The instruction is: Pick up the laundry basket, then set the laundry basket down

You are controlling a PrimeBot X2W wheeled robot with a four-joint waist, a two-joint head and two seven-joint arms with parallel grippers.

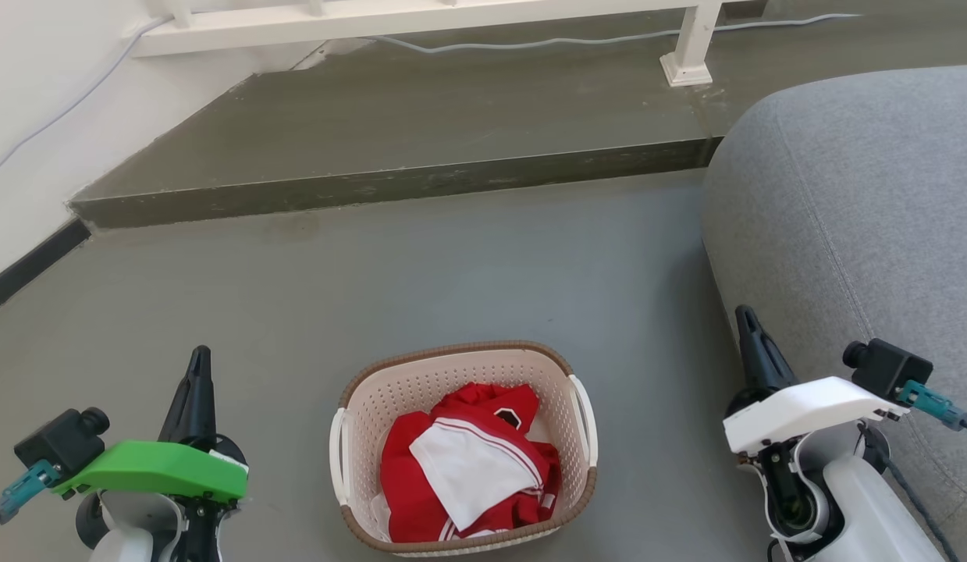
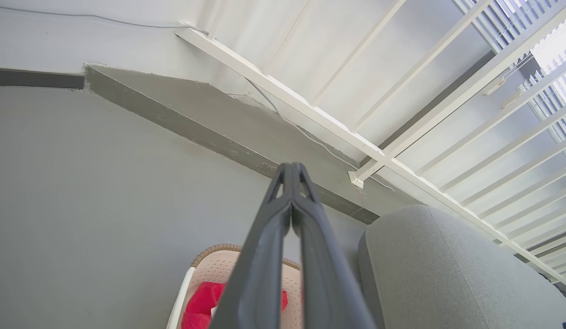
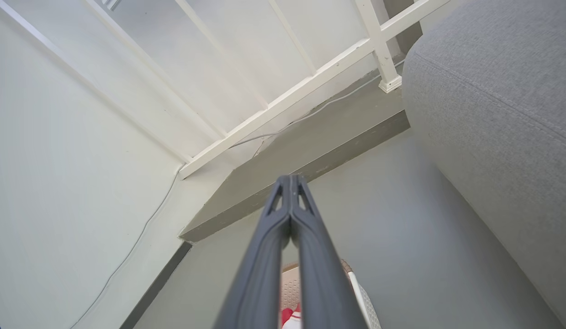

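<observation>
The laundry basket (image 1: pixel 421 390) stands on the grey floor low in the middle of the head view, cream with a brown rim and white side handles, holding red and white clothes (image 1: pixel 467 460). To its left my left gripper (image 1: pixel 199 355) points up, shut with nothing in it. On the far side, my right gripper (image 1: pixel 744 316) is also shut and empty. In the left wrist view the shut left gripper (image 2: pixel 292 169) crosses over the laundry basket (image 2: pixel 212 269). A corner of the laundry basket (image 3: pixel 356 283) peeks beside the shut right gripper (image 3: pixel 289 180) in the right wrist view.
A grey sofa (image 1: pixel 858 211) fills the right side, close to my right arm. A raised concrete step (image 1: pixel 389 183) runs across the floor beyond the basket, with a white railing (image 1: pixel 686 47) and a cable on it. A white wall (image 1: pixel 30 101) is at the left.
</observation>
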